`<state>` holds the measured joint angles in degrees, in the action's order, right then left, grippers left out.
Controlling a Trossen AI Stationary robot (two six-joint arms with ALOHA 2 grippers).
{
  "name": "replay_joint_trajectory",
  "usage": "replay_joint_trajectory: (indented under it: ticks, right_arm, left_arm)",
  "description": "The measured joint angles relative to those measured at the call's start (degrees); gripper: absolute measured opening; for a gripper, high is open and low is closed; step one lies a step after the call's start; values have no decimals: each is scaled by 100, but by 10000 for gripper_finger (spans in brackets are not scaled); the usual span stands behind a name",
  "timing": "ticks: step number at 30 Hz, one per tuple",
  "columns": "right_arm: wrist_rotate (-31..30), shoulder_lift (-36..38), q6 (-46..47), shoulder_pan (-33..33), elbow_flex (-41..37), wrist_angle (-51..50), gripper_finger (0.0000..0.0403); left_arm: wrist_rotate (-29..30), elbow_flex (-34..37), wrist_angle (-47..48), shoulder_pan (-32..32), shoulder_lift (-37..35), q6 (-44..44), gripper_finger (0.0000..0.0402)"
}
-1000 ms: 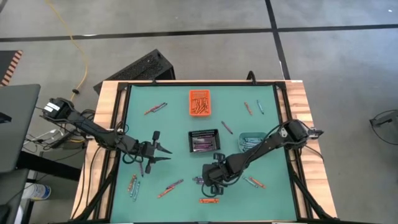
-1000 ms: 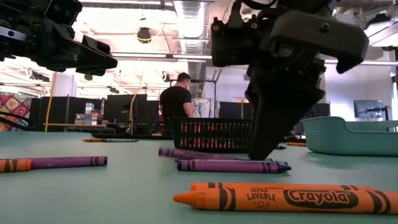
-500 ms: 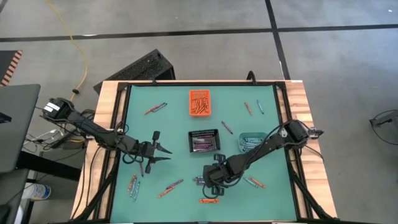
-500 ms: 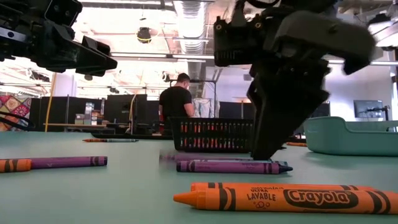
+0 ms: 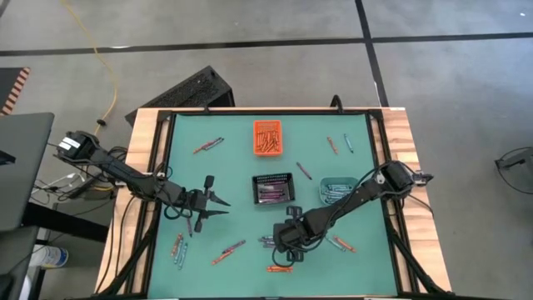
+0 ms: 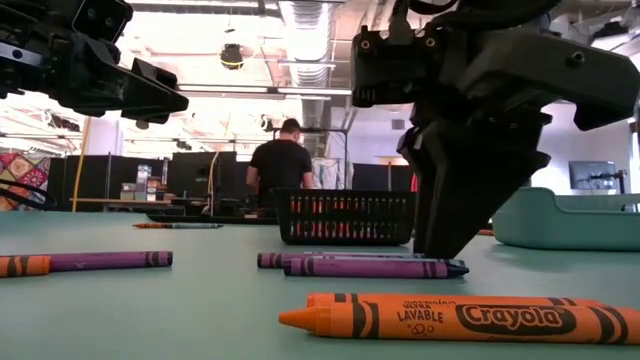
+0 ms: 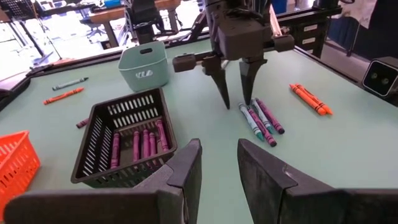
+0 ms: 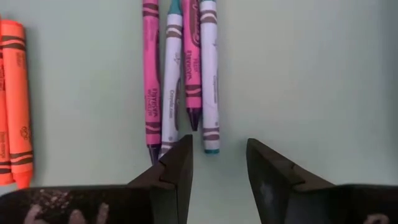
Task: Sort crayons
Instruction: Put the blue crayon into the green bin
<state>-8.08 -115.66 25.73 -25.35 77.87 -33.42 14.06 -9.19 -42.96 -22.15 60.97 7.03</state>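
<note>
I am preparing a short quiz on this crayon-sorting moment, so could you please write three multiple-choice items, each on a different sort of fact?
1. Where is the right gripper?
A. over the orange bin
B. just above a cluster of crayons
C. off the table

2. What colour are the crayons in the black mesh bin?
A. purple
B. green
C. yellow

3. How is the left gripper?
A. shut on a crayon
B. open, empty
C. inside the teal bin

Answers: B, its fingers are at one end of the cluster; A, purple sticks show inside; B, its fingers are apart, nothing between.

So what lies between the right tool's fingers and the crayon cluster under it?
Nothing: the right wrist view shows the right tool open, with only bare green mat between its fingers and the four-crayon cluster.
</note>
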Motion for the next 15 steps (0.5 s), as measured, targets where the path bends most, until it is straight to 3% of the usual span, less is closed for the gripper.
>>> replay_joint_trajectory:
  ticks: [15]
  right_arm:
    - [44, 2, -379, -2, 0, 128, 137]
  left_arm:
    - [2, 0, 48, 0, 0, 2, 94]
